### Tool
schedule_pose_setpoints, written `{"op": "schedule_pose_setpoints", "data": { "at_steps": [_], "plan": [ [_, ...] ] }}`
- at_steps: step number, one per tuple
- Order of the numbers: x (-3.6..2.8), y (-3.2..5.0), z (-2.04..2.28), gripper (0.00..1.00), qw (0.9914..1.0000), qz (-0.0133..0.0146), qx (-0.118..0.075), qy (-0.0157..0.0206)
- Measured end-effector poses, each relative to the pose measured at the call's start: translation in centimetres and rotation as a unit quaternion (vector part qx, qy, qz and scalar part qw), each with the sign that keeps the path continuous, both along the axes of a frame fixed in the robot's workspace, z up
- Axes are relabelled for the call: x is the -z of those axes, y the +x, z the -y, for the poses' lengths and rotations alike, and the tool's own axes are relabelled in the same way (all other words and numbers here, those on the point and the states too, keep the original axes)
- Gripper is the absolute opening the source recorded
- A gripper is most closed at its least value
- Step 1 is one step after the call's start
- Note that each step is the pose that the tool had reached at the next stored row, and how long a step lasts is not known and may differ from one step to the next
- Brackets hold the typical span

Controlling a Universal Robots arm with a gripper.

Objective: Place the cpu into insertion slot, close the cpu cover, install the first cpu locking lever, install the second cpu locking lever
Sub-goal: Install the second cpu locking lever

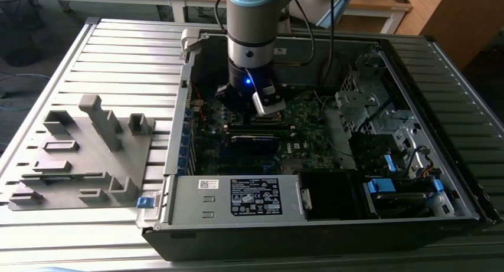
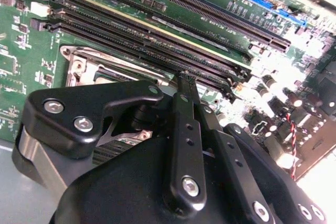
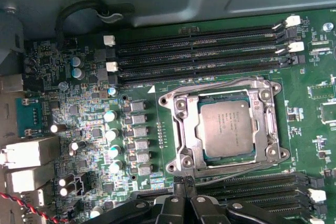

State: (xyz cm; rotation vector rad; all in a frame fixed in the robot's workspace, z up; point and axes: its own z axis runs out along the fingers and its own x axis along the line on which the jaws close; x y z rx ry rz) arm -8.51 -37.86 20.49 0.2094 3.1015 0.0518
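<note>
In the exterior view, reaching down into an open computer case (image 1: 331, 225) on a slatted metal desk (image 1: 118, 53): a robot arm (image 1: 252, 24), its gripper (image 1: 264, 110) low over the green motherboard (image 1: 303, 115) toward the far side of the case, with a grey moulded fixture (image 1: 87, 148) well apart on the exterior view's left and a labelled power supply (image 1: 236, 198) at the near edge. In the second wrist view, close over the long black memory slots (image 2: 147, 40): the gripper (image 2: 184, 77), jaws apparently pressed together with nothing between them, just beside a bright metal corner of the insertion slot (image 2: 79, 66). In the first wrist view, seated flat inside the insertion slot (image 3: 226, 158) between two banks of memory slots (image 3: 199, 51): the cpu (image 3: 227, 128), dull silver face up, framed by the cpu cover (image 3: 184, 129) lying down around it; thin wire levers (image 3: 273, 124) along the frame's edges, latched or not impossible to tell; gripper (image 3: 185, 184) just beside the socket, touching neither chip nor frame as far as visible. By the look of it, a light, rigid, smooth and fragile chip, safest handled by two opposite edges and kept level, never pressed on its face into the fine contacts below. Cover probably thin, stiff sheet metal, better pushed at its free edge than pinched; levers likely springy wire, slippery under a jaw tip, best caught near the bent end.
</note>
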Motion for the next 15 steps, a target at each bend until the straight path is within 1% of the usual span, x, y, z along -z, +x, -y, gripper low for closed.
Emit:
{"op": "schedule_pose_setpoints", "data": {
  "at_steps": [2, 3, 4, 6, 10, 12, 15],
  "plan": [
    [0.01, 0.00, 0.00, 0.11, 1.00000, 0.0000, 0.000, 0.0000],
    [0.03, -0.01, 0.00, 0.11, 1.00000, 0.0000, 0.000, 0.0008],
    [0.04, -0.01, 0.00, 0.11, 0.99999, 0.0000, 0.000, 0.0034],
    [0.07, 0.00, 0.00, 0.11, 0.99994, -0.0002, 0.000, 0.0108],
    [0.18, 0.00, 0.01, 0.11, 0.99978, -0.0006, 0.000, 0.0209],
    [0.33, 0.00, 0.01, 0.11, 0.99971, -0.0007, 0.000, 0.0241],
    [0.55, -0.02, 0.04, 0.11, 0.99965, -0.0009, 0.000, 0.0263]
  ]
}}
